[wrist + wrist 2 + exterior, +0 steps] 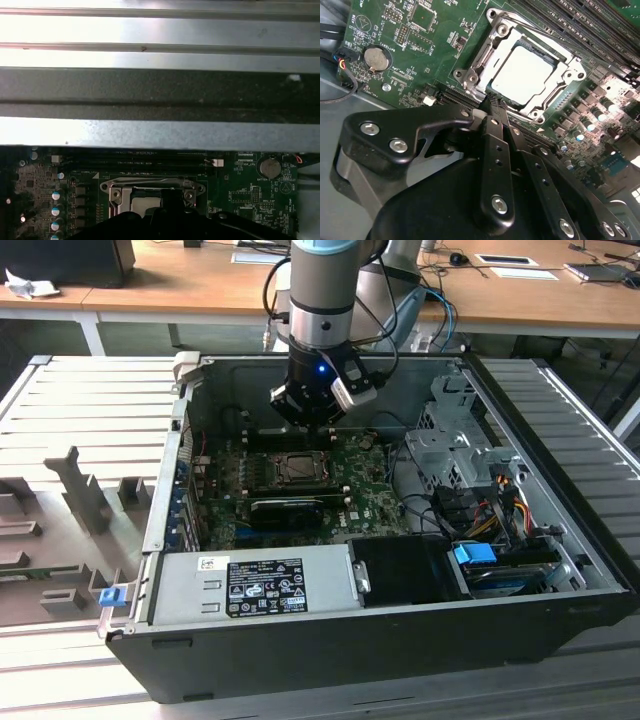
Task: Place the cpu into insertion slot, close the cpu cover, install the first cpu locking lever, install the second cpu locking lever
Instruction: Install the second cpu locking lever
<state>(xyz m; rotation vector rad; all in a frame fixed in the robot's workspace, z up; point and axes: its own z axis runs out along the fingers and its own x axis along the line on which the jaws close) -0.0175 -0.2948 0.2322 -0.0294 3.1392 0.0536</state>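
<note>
Exterior view: open computer case (pixel 560 630) lies on a ribbed metal bench. The arm reaches in from the far side; the gripper (pixel 308 418) hangs just above the far edge of the insertion slot (pixel 297 468), black-rimmed and square on the green motherboard (pixel 370 495). The chip itself is too small to make out here. A long black expansion card (pixel 288 508) sits just near of the socket; a grey power supply (pixel 250 585) spans the case's near wall.

Second wrist view: the cpu (pixel 522 74), flat with a pale matte face, sits in the socket. The cpu cover (pixel 520 60), thin bright stamped metal, lies down around it, framing the chip through its window. The black fingers (pixel 495 150) are pressed together, tips meeting just beside the cover's edge, pinching nothing visible. Whether they touch it I cannot tell. A round coin battery (pixel 376 58) lies well apart.

First wrist view: the gripper body cuts off the socket's lower half.
</note>
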